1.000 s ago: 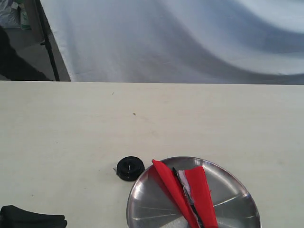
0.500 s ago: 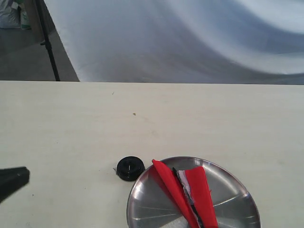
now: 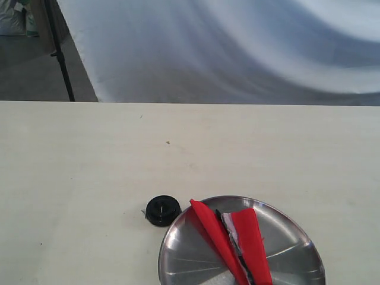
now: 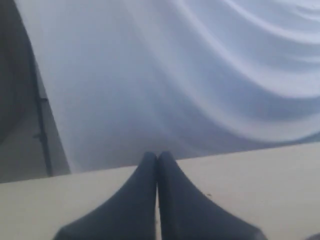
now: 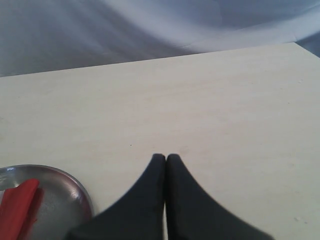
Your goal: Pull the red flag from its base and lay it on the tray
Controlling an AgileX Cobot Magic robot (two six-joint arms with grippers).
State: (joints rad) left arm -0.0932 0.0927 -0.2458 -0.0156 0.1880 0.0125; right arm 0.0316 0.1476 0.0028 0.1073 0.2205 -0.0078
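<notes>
Since the red flag (image 3: 255, 240) lies across the tray (image 3: 292, 248), free of the base (image 3: 162, 210) just beside it on the tabletop (image 3: 89, 166), the task looks done (nothing left to grasp), with left fingers (image 4: 146, 172) and right fingers (image 5: 176, 176) pressed together, empty, so the next move probably calls only for parking.

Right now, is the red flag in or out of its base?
Out. The red flag lies on the tray; the base sits empty beside it.

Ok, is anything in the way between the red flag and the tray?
Nothing visible is. The red flag already lies on the tray, off the base, which sits beside the tray's rim.
</notes>
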